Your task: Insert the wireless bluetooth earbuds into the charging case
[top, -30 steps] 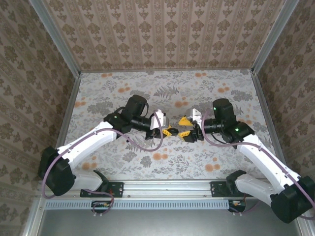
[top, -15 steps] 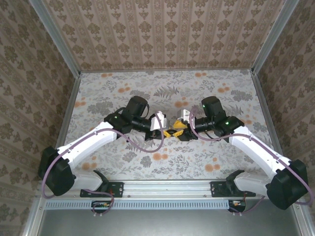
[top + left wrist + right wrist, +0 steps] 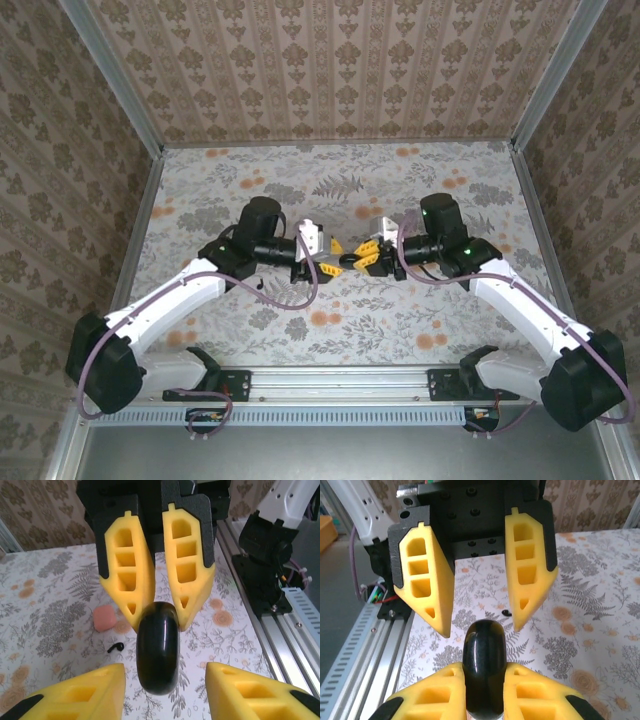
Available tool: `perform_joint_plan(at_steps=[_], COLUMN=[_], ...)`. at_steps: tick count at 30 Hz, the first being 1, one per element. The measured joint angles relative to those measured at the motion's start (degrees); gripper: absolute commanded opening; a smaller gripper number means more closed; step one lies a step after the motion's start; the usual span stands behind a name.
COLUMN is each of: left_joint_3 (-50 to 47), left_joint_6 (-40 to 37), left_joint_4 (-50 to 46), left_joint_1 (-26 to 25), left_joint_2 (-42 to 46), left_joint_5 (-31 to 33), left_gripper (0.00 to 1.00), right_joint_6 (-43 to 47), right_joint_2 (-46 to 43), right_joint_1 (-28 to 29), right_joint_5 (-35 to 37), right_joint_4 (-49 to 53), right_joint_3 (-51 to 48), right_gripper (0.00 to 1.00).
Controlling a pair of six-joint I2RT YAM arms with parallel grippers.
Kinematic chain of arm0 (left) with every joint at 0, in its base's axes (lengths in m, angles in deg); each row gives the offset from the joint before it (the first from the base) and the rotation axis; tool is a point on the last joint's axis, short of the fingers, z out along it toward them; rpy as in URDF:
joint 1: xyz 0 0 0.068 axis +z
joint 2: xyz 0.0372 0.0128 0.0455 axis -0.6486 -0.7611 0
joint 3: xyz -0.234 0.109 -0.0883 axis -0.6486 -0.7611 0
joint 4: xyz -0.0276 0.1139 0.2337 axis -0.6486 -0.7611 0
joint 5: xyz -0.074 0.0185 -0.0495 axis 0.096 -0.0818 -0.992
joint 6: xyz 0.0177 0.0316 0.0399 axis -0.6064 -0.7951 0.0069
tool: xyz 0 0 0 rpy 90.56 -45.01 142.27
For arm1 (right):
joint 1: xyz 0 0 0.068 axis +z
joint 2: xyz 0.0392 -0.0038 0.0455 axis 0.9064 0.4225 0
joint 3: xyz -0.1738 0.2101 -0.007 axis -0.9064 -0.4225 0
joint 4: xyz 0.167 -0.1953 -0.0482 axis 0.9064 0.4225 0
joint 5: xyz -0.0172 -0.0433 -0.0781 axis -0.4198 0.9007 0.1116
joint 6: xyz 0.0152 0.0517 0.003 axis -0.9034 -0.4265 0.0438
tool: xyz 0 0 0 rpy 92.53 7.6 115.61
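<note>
Bases at the near edge of the table (image 3: 330,340), side by side, both arms bent inward and meeting over its middle. On the left gripper (image 3: 331,257), fingers (image 3: 75,692) spread wide, well apart. On the right gripper (image 3: 360,258), fingers (image 3: 432,697) clamped on the black rounded charging case, held edge-on above the tabletop. From the left wrist: case upright at the mouth of the open left gap, touching neither yellow pad. From the right wrist: lower part of the case pinched between the two pads, glossy rim rising toward the left gripper opposite. Past the case, on the side toward the far edge, one black earbud (image 3: 116,647) lying on the flowered tabletop, small, stem curving off the bud. Farther along in the left wrist view, near the earbud but not touching, another object: salmon-pink, rounded, flat on the table near its middle, apart from both grippers. Between the left fingers in the right wrist view, a dark speck (image 3: 506,612) on the table, too small to name.
</note>
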Motion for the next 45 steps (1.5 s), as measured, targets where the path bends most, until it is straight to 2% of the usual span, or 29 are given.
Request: perform_joint_plan(at_steps=[7,17,24,28,30,32,34,38,45], left_joint_3=[-0.1,-0.1,-0.1,-0.1,-0.1,-0.1,-0.1,-0.1,-0.1], left_joint_6=[2.8,4.2,5.1,5.9,6.1,6.1,6.1,6.1,6.1], left_joint_4=[3.9,5.2,5.7,6.1,6.1,6.2,6.1,6.1,5.7], left_joint_1=[0.0,0.0,0.0,0.1,0.2,0.3,0.3,0.3,0.3], left_joint_2=[0.0,-0.9,-1.6,-1.8,-1.8,-1.9,-1.9,-1.9,-1.9], left_joint_5=[-2.7,-4.6,-4.9,-5.0,-5.0,-5.0,-5.1,-5.0,-4.2], left_gripper=[0.44,0.41,0.33,0.2,0.17,0.16,0.16,0.16,0.15], right_joint_6=[-3.4,-7.0,-8.3,-8.4,-8.5,-8.7,-9.1,-9.9,-12.1], right_joint_2=[-0.1,-0.1,-0.2,-0.2,-0.2,-0.3,-0.4,-1.0,-1.3], right_joint_1=[-0.7,-0.7,-0.7,-0.7,-0.7,-0.7,-0.7,-0.7,-2.3], right_joint_5=[-4.3,-6.6,-7.1,-7.3,-7.3,-7.2,-6.9,-5.4,-3.1], right_joint_4=[-5.2,-10.4,-11.8,-11.9,-11.9,-12.1,-12.4,-12.6,-13.5], right_joint_3=[-1.0,-1.6,-1.9,-2.0,-2.0,-2.1,-2.2,-2.4,-2.4], right_gripper=[0.14,0.14,0.14,0.15,0.18,0.3,0.37,0.43,0.45])
